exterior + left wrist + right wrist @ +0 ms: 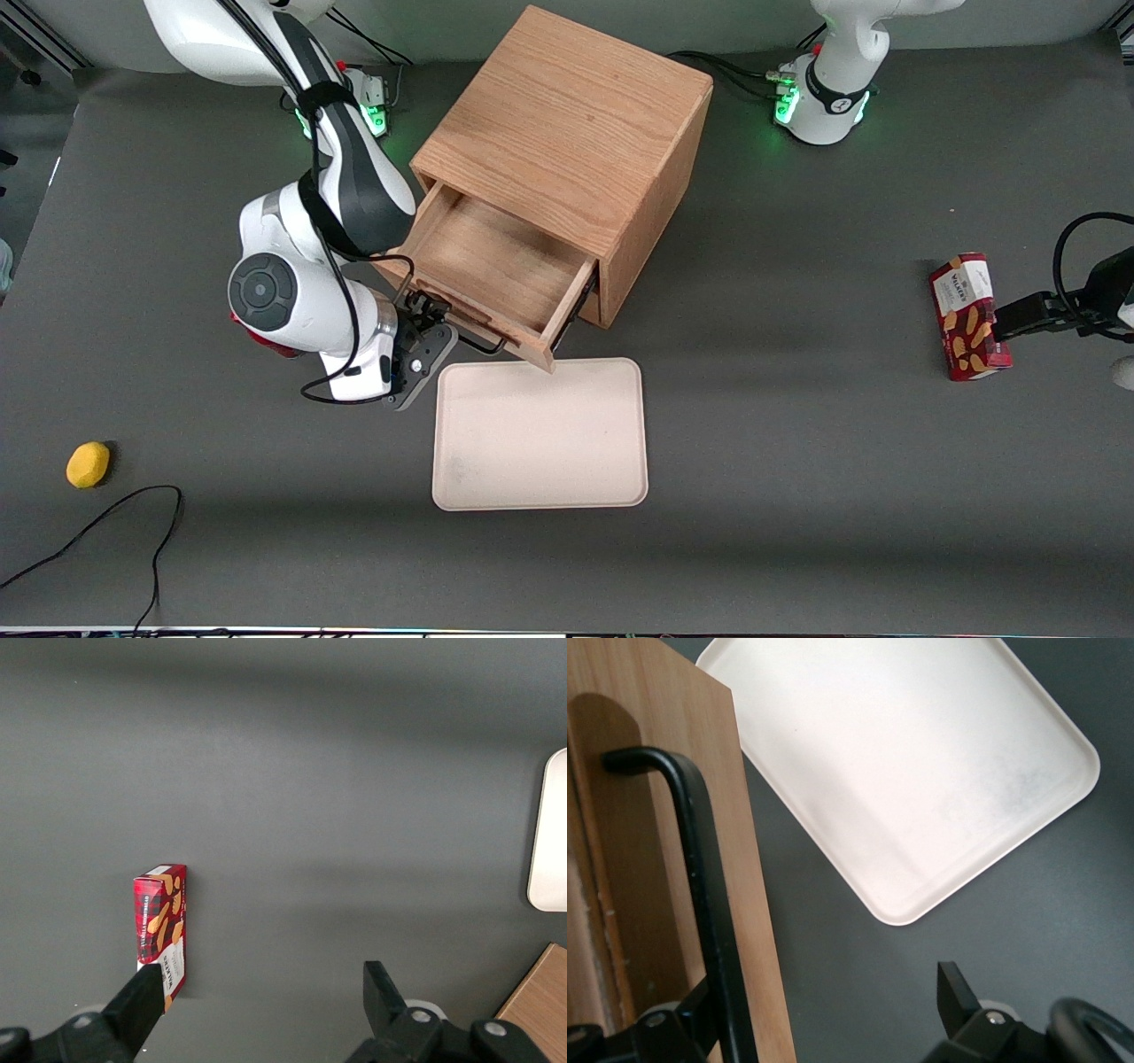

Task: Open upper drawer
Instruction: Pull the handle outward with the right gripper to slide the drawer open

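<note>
Upper drawer (496,266): pulled well out of the wooden cabinet (567,133), inside bare; its long axis runs from the cabinet toward the front camera, angled toward the working arm's end of the table; its front panel overhangs the nearest edge of the tray.
Handle (709,904): thin black wire bar running along the drawer's front panel (673,815).
Gripper (436,321): at the drawer front, at the handle's end toward the working arm; fingers spread apart, one finger (687,1019) touching or just beside the handle, the other finger (957,992) over the bare table; nothing pinched.
Tray (540,434): pale, rectangular, flat on the table (797,487), in front of the drawer.
Snack box (967,316): red, toward the parked arm's end.
Yellow object (88,464): small, toward the working arm's end, nearer the camera.
</note>
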Available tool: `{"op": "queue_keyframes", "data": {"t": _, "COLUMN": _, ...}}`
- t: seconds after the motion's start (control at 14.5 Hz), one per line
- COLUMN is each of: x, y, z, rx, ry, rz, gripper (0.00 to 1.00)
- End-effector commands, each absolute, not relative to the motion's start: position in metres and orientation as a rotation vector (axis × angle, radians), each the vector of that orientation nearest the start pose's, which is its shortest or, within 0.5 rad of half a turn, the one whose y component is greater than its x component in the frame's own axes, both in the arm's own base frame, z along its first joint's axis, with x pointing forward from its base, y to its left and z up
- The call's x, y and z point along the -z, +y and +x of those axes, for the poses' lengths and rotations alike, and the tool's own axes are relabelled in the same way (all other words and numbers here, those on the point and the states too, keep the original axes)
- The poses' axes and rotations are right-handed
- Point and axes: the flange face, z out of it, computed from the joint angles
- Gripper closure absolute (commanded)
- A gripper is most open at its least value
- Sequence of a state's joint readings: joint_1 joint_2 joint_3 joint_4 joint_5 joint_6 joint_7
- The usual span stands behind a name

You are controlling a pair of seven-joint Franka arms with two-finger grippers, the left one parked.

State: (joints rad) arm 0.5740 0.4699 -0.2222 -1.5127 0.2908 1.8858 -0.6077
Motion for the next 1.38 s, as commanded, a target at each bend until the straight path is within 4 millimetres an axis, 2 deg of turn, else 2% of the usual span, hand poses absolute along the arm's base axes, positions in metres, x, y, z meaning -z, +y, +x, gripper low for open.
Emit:
{"op": "queue_keyframes", "data": {"t": 0.0, "x": -0.399, "y": 0.263, "z": 0.642, "rx": -0.047, "ry": -1.270, "rz": -2.690, "gripper": 0.00}}
{"op": "queue_keyframes", "data": {"t": 0.34, "x": -0.406, "y": 0.245, "z": 0.654, "rx": -0.012, "ry": -1.236, "rz": -2.712, "gripper": 0.00}}
{"op": "queue_keyframes", "data": {"t": 0.55, "x": -0.410, "y": 0.243, "z": 0.661, "rx": 0.013, "ry": -1.232, "rz": -2.718, "gripper": 0.00}}
{"op": "queue_keyframes", "data": {"t": 0.76, "x": -0.435, "y": 0.235, "z": 0.672, "rx": 0.087, "ry": -1.217, "rz": -2.731, "gripper": 0.00}}
{"op": "queue_keyframes", "data": {"t": 1.03, "x": -0.466, "y": 0.202, "z": 0.689, "rx": 0.174, "ry": -1.184, "rz": -2.783, "gripper": 0.00}}
{"op": "queue_keyframes", "data": {"t": 1.1, "x": -0.480, "y": 0.186, "z": 0.691, "rx": 0.200, "ry": -1.140, "rz": -2.806, "gripper": 0.00}}
{"op": "queue_keyframes", "data": {"t": 1.17, "x": -0.493, "y": 0.155, "z": 0.695, "rx": 0.225, "ry": -1.080, "rz": -2.841, "gripper": 0.00}}
{"op": "queue_keyframes", "data": {"t": 1.31, "x": -0.505, "y": 0.099, "z": 0.698, "rx": 0.197, "ry": -0.992, "rz": -2.947, "gripper": 0.00}}
